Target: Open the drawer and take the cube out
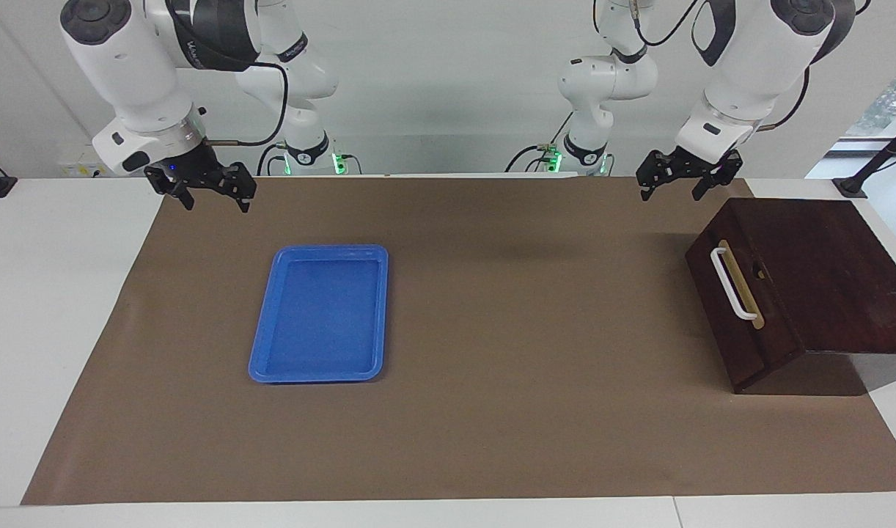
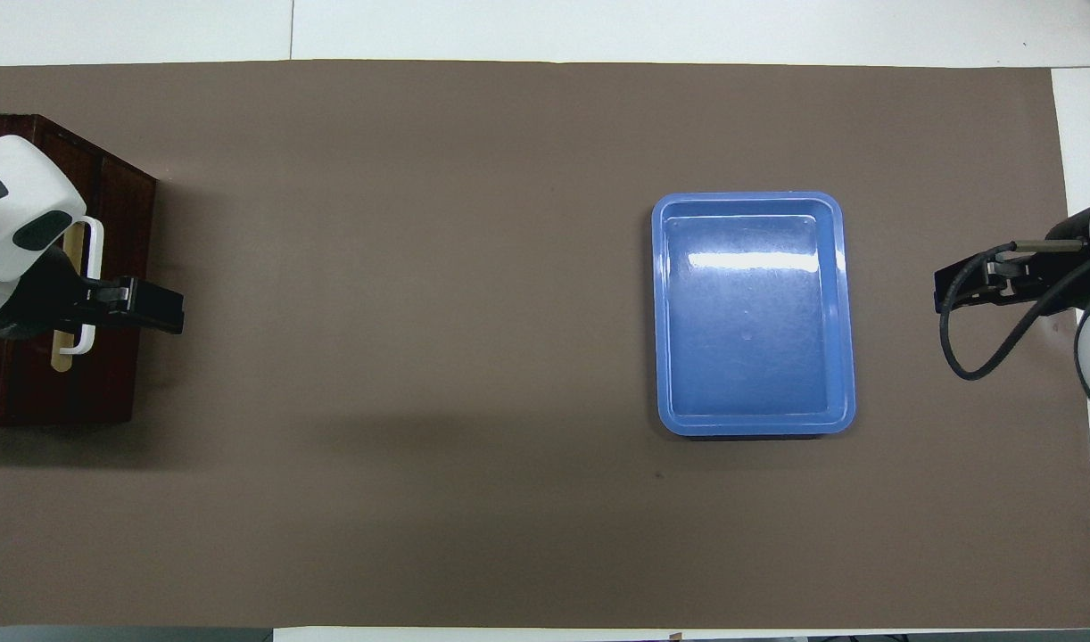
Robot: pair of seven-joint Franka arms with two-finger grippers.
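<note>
Facing view. Item: dark brown wooden box [image 1: 822,279] at the left arm's end of the table, on the brown mat [image 1: 492,411]. Its drawer [image 1: 741,308] is shut, the front turned toward the table's middle, with a white bar handle [image 1: 732,284] on a brass strip. The cube is not visible. Item: blue tray [image 1: 320,314], lying flat on the mat toward the right arm's end, nothing in it. Item: left gripper [image 1: 669,185], raised over the mat's edge close to the box corner nearest the robots, fingers spread apart, holding nothing. Item: right gripper [image 1: 215,199], raised over the mat's corner at its own end, fingers likewise spread, holding nothing. Both arms wait.

Overhead view. Item: box [image 2: 28,392] with handle [image 2: 94,259] showing on the drawer [image 2: 121,374] front; the left gripper [image 2: 152,308] overlaps the handle as seen from above. Item: tray [image 2: 753,312], well apart from the box. Item: right gripper [image 2: 955,287], at the mat's edge, beside the tray but clear of it.
</note>
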